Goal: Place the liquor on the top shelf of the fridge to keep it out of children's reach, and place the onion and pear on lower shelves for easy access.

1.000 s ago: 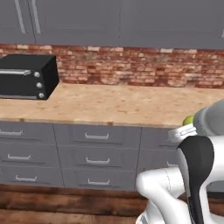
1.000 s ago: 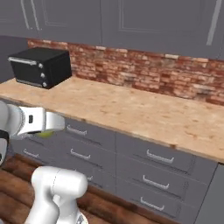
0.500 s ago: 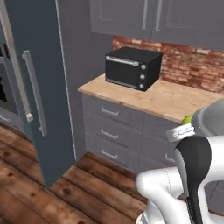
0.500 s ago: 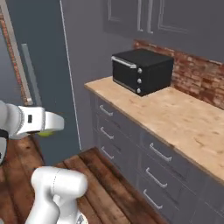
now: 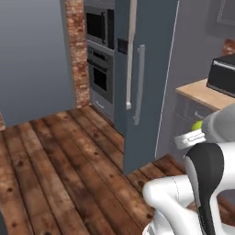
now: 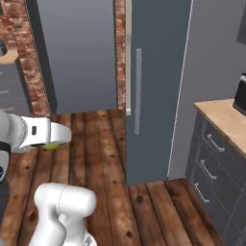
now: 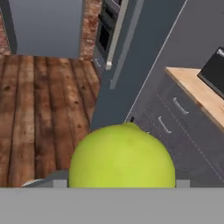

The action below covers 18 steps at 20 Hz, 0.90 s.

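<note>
The pear [image 7: 122, 156] fills the lower middle of the hand view, pinched in the hand [image 7: 122, 183]; a sliver of it shows green at right centre of the left base view [image 5: 197, 125]. The slate fridge [image 5: 147, 78] stands in the upper middle, a door open, its long handle [image 5: 139, 82] facing out. At right edge, a wooden bench [image 5: 206, 94] carries a black oven [image 5: 222, 73].

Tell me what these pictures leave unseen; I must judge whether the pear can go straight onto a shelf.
- Fridge inside, all views: hidden by the open door's outer face.
- Tool fingers, hand view: hidden behind the pear.
- Pear, left base view: the arm covers it, leaving a green sliver.
- Toaster oven, left base view: cut by the right edge.
</note>
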{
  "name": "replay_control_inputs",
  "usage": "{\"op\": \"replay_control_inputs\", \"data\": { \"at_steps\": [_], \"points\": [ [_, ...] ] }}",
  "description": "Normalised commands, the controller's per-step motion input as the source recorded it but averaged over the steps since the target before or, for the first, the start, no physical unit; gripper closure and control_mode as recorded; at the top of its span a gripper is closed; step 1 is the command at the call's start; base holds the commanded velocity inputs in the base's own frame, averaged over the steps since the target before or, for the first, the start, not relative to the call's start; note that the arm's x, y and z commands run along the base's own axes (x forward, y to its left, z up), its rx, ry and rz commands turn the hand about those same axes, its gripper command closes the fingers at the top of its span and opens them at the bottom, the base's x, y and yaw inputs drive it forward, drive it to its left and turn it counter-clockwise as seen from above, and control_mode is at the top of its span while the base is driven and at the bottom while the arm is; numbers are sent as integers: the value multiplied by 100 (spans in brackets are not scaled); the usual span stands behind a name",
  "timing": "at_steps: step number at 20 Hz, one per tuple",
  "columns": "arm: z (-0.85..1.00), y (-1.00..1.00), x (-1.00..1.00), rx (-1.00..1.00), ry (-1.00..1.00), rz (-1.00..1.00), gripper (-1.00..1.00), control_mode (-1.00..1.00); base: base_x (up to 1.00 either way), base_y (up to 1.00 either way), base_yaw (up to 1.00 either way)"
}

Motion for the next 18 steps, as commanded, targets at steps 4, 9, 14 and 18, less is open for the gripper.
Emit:
{"op": "replay_control_inputs", "data": {
  "at_steps": [4, 9, 14, 18],
  "points": [
    [0, 0, 0, 0, 0, 0, 100, 100, 24, 100, 55],
    [0, 0, 0, 0, 0, 0, 100, 100, 70, 81, 39],
    [0, 0, 0, 0, 0, 0, 100, 100, 96, 21, 2],
    [0, 0, 0, 0, 0, 0, 100, 100, 100, 28, -1]
  ]
}}
